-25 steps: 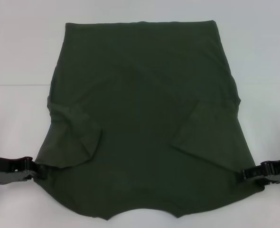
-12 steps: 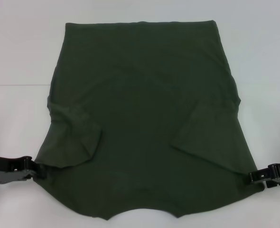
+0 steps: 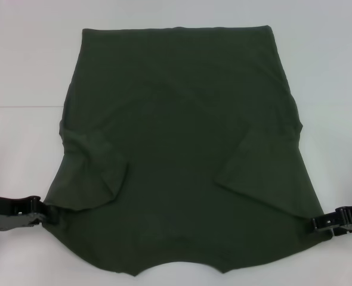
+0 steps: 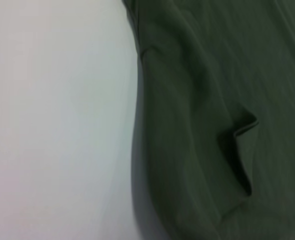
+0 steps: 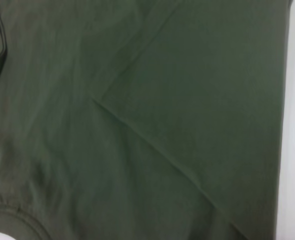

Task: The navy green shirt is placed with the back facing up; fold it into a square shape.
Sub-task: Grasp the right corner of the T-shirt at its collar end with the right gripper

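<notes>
The dark green shirt [image 3: 182, 149] lies flat on the white table, with both sleeves folded inward onto its body and the neckline at the near edge. My left gripper [image 3: 49, 214] is at the shirt's near left edge, its tips closed together on the fabric rim. My right gripper [image 3: 314, 224] is at the near right edge, touching the shirt's border. The left wrist view shows the shirt's edge and a sleeve fold [image 4: 237, 145] beside bare table. Shirt fabric fills the right wrist view, crossed by a folded sleeve edge [image 5: 152, 135].
The white table [image 3: 21, 89] surrounds the shirt on all sides, with a faint seam line running across it at the left. Nothing else stands on it.
My right gripper has slid a little outward and down along the shirt's near right edge. The left gripper and the shirt have stayed put.
</notes>
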